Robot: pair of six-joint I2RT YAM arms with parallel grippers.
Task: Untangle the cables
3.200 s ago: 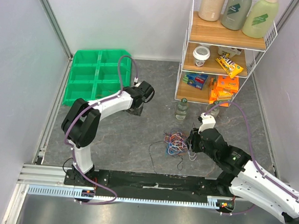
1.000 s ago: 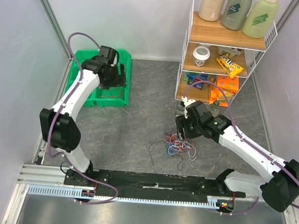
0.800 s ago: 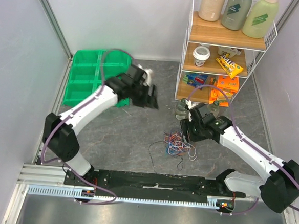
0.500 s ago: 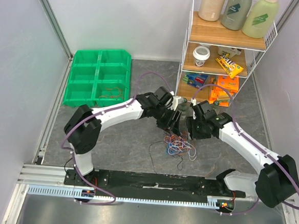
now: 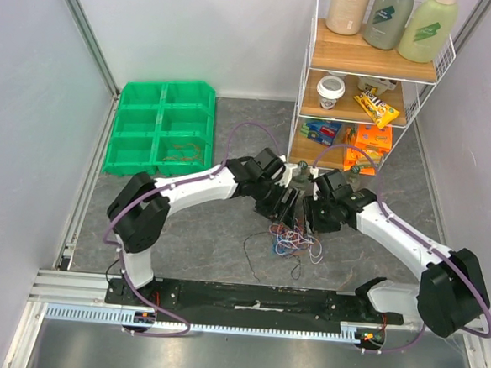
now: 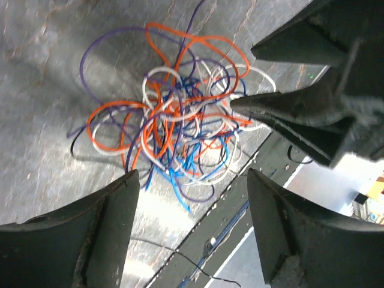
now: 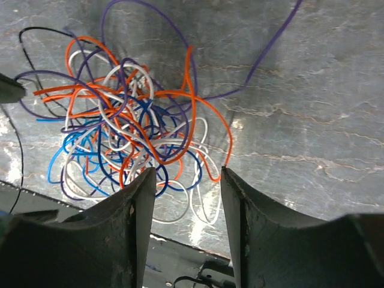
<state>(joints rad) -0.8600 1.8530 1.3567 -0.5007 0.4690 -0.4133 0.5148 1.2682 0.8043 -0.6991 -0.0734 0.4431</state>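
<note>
**Task status**

1. The cables (image 5: 291, 236) are found as one loose knot of orange, white, blue and purple wires lying on the table (image 5: 208, 232), just right of centre in the top view. No colour has been separated from this knot as it lies; loops are seen crossing over and through one another in both wrist views.
2. A small bundle of orange-brown wire (image 5: 180, 152) is seen in the near right compartment of the green tray (image 5: 112, 141), at 10 o'clock from the knot and well apart from it. This is judged to be a portion already sorted.
3. A single black wire (image 5: 249, 256) lies on the table at 8 o'clock from the knot; whether it is joined to the knot cannot be told.

**Gripper condition**

- The left gripper (image 6: 191, 180) is positioned above the knot at 11 o'clock from it. Its fingers are held well apart and nothing is gripped; the knot is visible on the table through the gap.
- The right gripper (image 7: 187, 174) is positioned at 1 o'clock from the knot, close beside the left gripper. Its fingers are moderately parted and nothing is seen clamped between them.

**Work outstanding**

The greater part of the task is judged undone. One strand is to be selected, gripped and drawn free while the knot is restrained, and this is to be repeated for each colour.
</note>
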